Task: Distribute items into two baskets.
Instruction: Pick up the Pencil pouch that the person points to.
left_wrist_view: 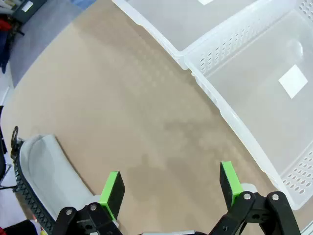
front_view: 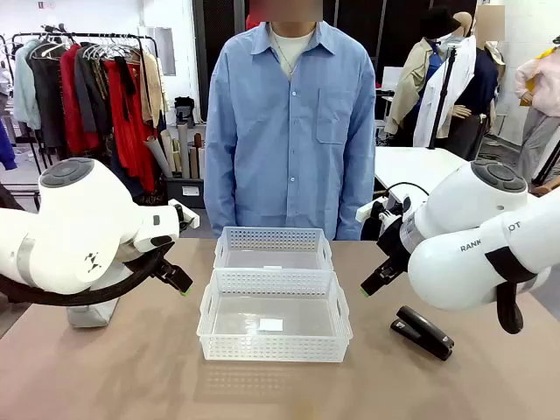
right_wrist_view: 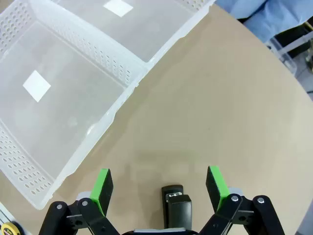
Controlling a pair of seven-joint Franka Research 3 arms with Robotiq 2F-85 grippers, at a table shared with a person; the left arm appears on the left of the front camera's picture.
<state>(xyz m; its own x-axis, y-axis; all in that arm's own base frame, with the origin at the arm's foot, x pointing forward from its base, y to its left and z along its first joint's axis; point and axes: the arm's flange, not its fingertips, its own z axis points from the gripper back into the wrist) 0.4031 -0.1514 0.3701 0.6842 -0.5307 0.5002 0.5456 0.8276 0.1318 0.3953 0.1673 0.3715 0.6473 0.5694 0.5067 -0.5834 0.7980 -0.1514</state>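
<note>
Two white lattice baskets (front_view: 276, 347) | small black stapler (front_view: 423, 332) | left hand (left_wrist_view: 171, 185) apart | right hand (right_wrist_view: 159, 185) apart

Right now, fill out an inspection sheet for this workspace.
Surface: brown table, bare around the baskets.
Job's things: nearer basket and farther basket abutting, both empty but for a white label each; grey pouch on the table at the robot's left; black stapler at its right.
Clutter: small yellow-black object by the table edge, unidentifiable.
Grippers: left gripper open, empty, above the table beside the pouch; right gripper open, empty, near the stapler.
Cables: black cable looping under the left arm.
Surroundings: person in a blue shirt at the far side; clothes rack behind.
</note>
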